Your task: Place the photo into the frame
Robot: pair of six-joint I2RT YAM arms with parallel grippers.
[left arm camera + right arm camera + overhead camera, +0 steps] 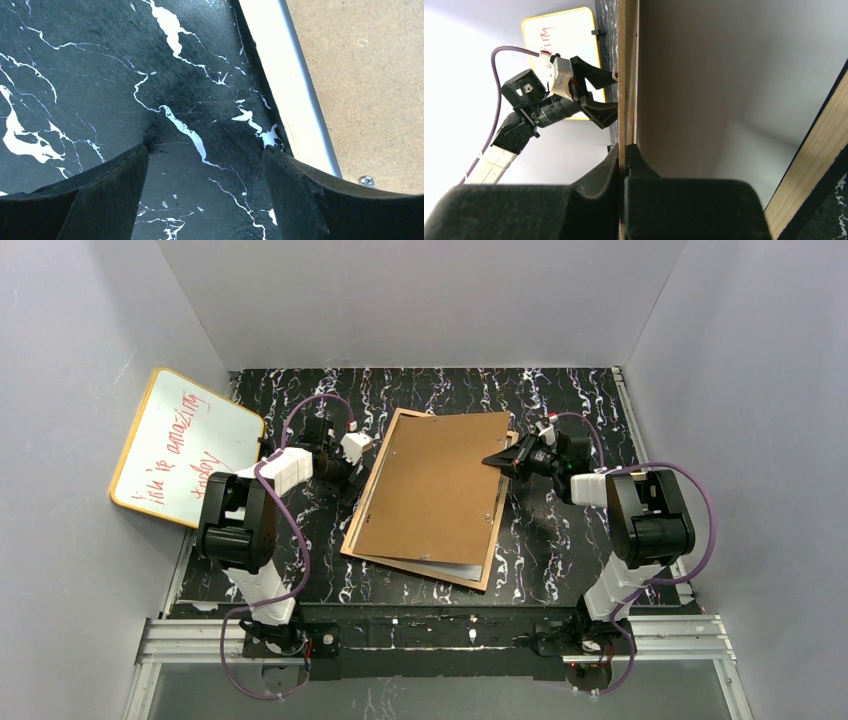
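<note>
one flat rectangular frame, tan wood back up, lies mid-table.
right gripper is pinched tight on the thin brown backing board at its 3 o'clock edge, tilting it off the frame; left gripper gapes wide at 9 o'clock, holding nothing, over the glossy black white-veined table.
</note>
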